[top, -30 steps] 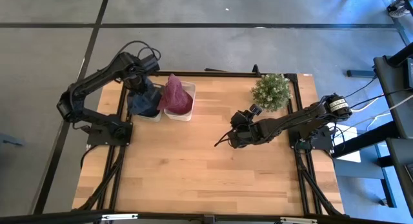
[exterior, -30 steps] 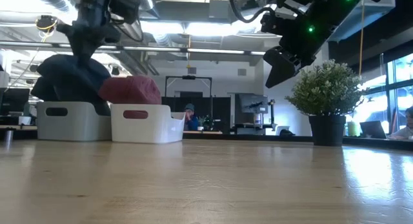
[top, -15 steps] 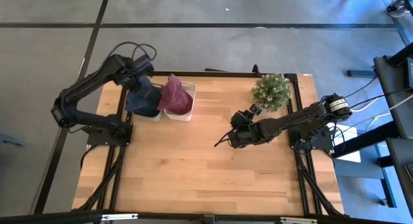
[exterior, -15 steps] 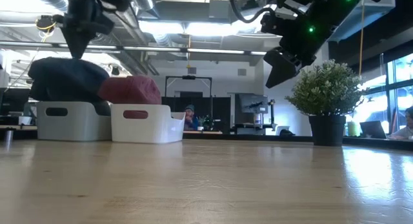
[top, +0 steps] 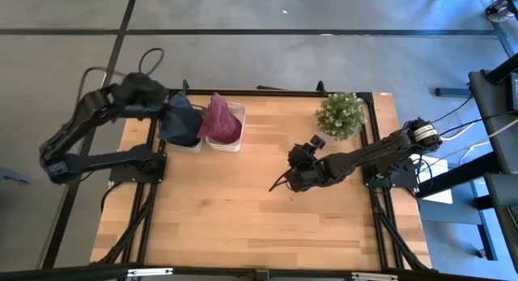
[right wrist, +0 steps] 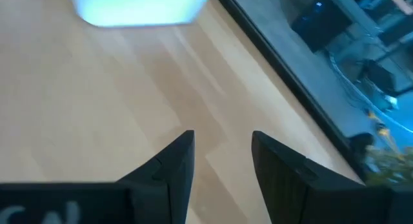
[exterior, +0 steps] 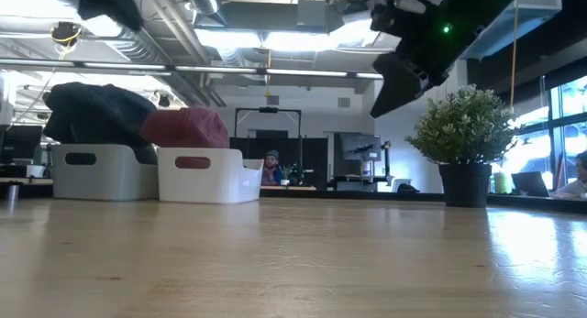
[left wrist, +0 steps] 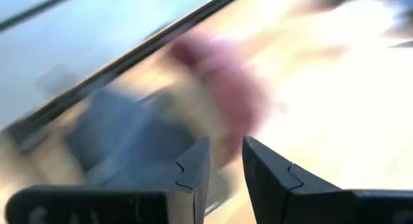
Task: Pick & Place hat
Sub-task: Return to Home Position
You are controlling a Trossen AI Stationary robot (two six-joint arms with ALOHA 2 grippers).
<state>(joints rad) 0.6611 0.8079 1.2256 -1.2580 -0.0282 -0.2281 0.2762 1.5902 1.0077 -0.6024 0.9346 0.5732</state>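
showing low-view only: white bin slot (exterior: pixel 190 162)

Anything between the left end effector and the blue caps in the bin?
Nothing visible. The left end effector hangs open above and beside the blue caps heaped in the gray bin; the red cap lies on their far side, in the white bin.

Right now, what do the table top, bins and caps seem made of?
Table top: pale wood in joined strips, slight sheen. Bin by the table's edge and bin beside it: probably smooth moulded plastic, handle slots cut in. Blue caps and red cap: matte cloth, slumped and creased.
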